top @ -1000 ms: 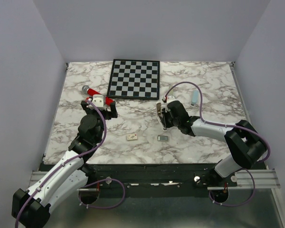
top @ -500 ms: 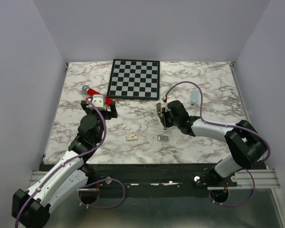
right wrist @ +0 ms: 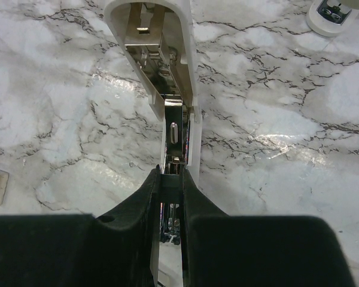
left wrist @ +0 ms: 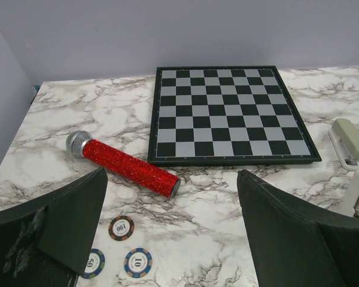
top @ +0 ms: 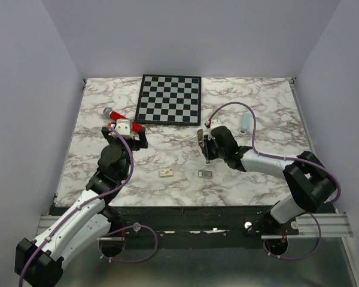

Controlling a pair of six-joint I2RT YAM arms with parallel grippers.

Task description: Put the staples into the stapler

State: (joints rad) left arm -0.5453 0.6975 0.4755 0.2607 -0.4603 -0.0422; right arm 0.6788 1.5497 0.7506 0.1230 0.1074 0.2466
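The white stapler [top: 201, 140] lies opened out at the table's middle. In the right wrist view its lid [right wrist: 160, 54] is flipped forward and the metal channel [right wrist: 175, 128] is bared. My right gripper [top: 207, 149] is shut on the stapler's near end, its fingers [right wrist: 145, 197] pinching the rail. The staples [top: 205, 173], a small silvery-grey block, lie on the marble just in front of that gripper and show in neither wrist view. My left gripper [top: 131, 135] is open and empty over the marble at the left. Its wrist view shows the stapler [left wrist: 349, 141] off to the right.
A chessboard [top: 170, 98] lies at the back. A red glitter microphone [top: 118, 115] and poker chips [left wrist: 119, 227] lie by the left gripper. A small cream piece [top: 166, 173] lies left of the staples. A pale blue bar [top: 244, 122] lies at the right.
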